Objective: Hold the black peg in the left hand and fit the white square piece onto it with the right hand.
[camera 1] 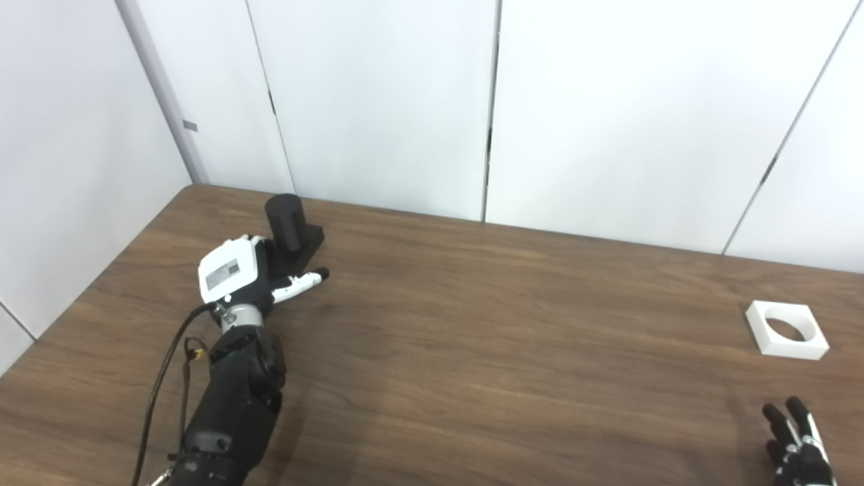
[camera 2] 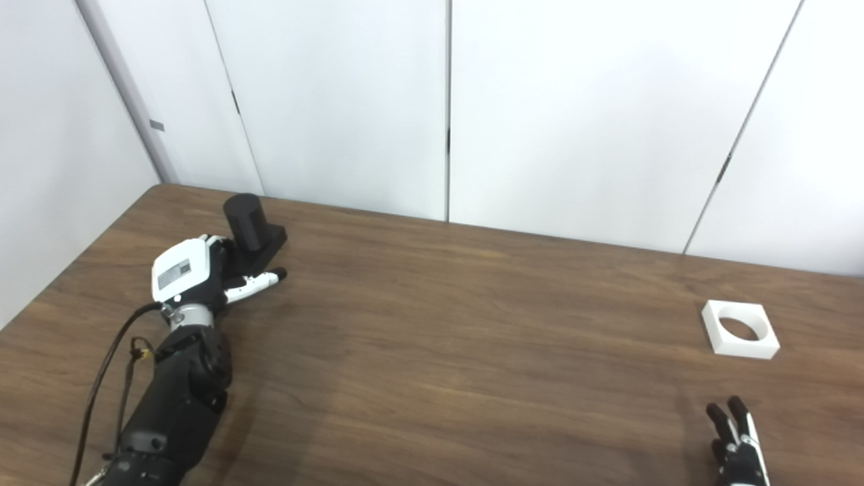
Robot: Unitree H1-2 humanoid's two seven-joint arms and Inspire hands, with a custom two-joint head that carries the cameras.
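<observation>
White wall panels backed the wooden surface (camera 1: 472, 324). At far left, the black peg (camera 1: 287, 223) was touched by the left hand (camera 1: 233, 273), grip unclear. At right, the white square piece (camera 1: 786, 329) lay beyond the right hand's (camera 1: 800, 449) spread fingers (camera 1: 776, 415), apart.

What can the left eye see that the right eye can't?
Only the left eye view shows a little more of the wall and table at the picture's left edge. Only the right eye view shows more bare table to the right of the white square piece. Both show the left hand reaching at the black peg in the table's far left corner, and the white square piece lying flat, untouched, with the right hand's fingers spread below it.
</observation>
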